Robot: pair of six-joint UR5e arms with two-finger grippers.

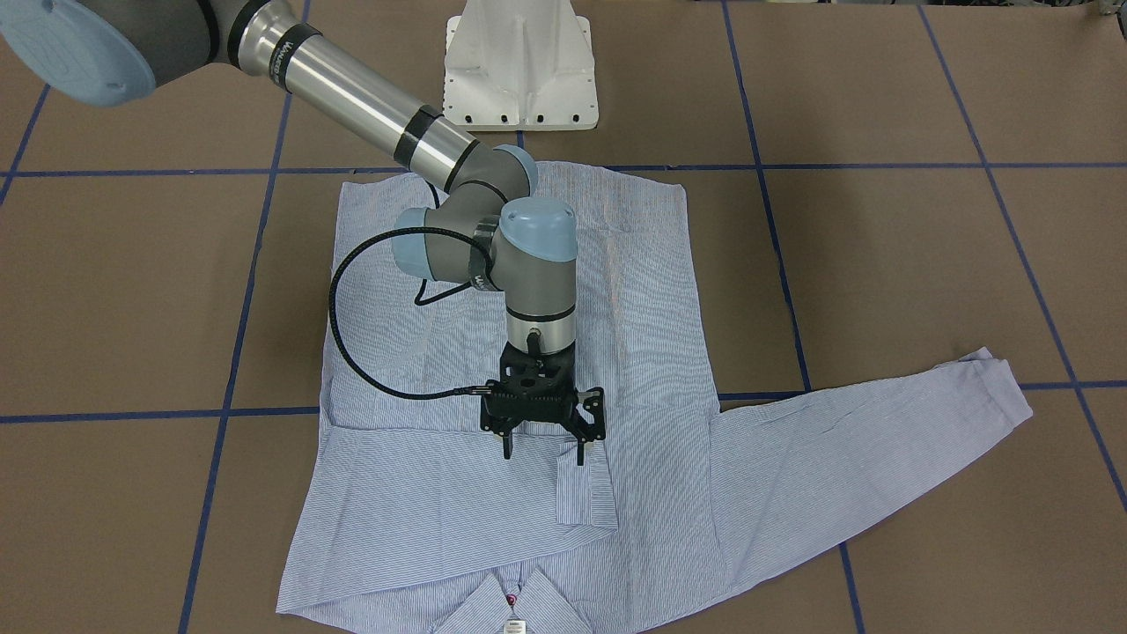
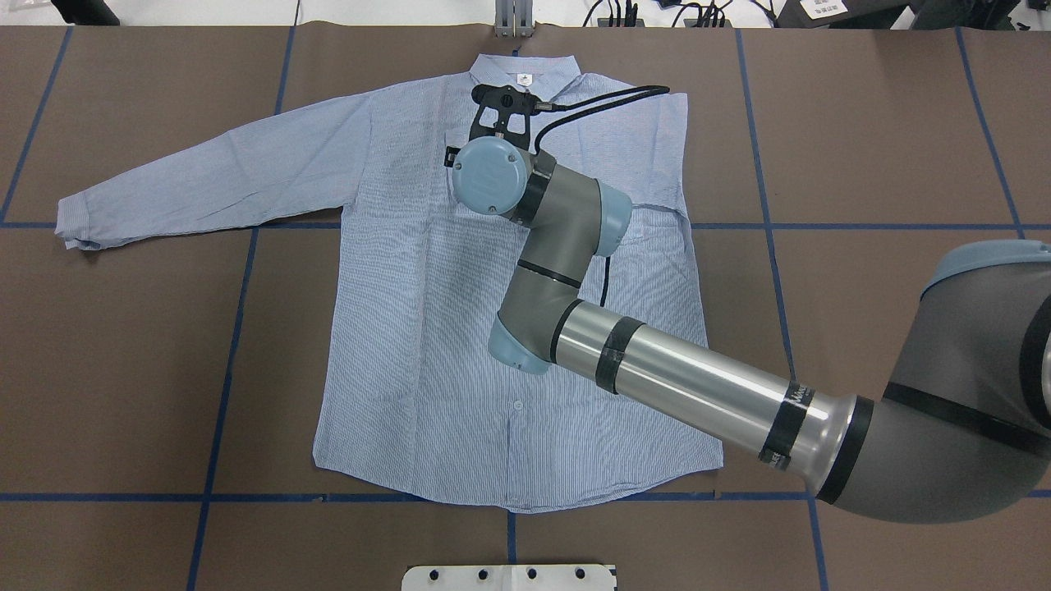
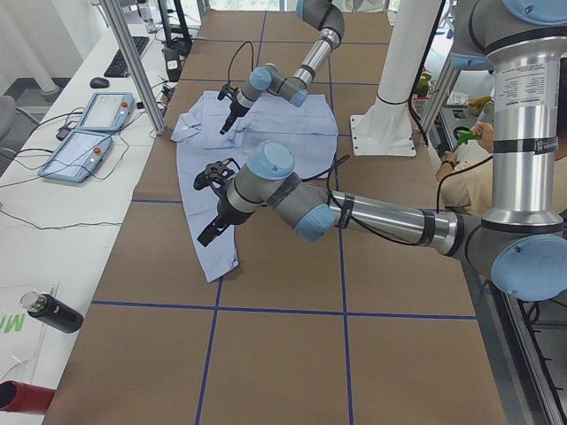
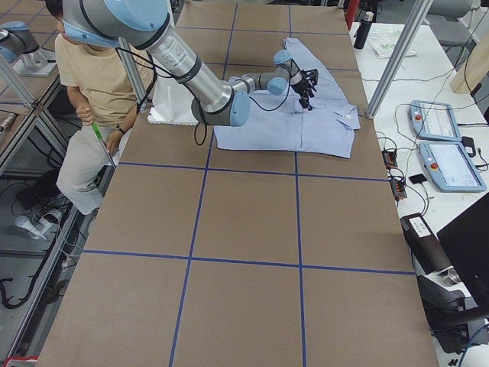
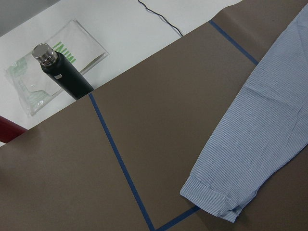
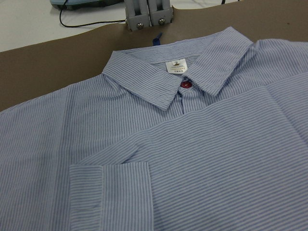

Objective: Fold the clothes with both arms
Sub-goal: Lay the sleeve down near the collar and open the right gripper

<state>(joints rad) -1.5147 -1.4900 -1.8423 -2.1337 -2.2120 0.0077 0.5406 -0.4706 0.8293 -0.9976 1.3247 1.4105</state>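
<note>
Pinstriped shirt [image 2: 427, 345] flat, front up, on brown-paper table [image 1: 924, 264], filling centre of overhead view, collar [image 6: 144, 82] at top edge there. One sleeve laid across chest, folded cuff [image 1: 585, 493] just below centre of front-facing view. Outstretched sleeve [image 2: 205, 180] running straight to overhead's left, free cuff [image 5: 211, 199] flat on paper at lower right of left wrist view. Right gripper [image 1: 544, 453] poised over folded cuff, jaws spread wide, nothing between them, tips close above fabric; touching or not, hard to say. Left gripper [image 3: 211, 205] above outstretched sleeve, seen in exterior left view only; wide open, holding nothing. Judging by look: thin woven cotton, light, limp, no stiffness, prone to dragging and wrinkling if pulled from a single point, little slip on paper. Best holds probably doubled edges: cuff band, shoulder seam, hem corners. For next fold, suggest pinching free cuff plus shoulder, lifting low, laying across chest.
</note>
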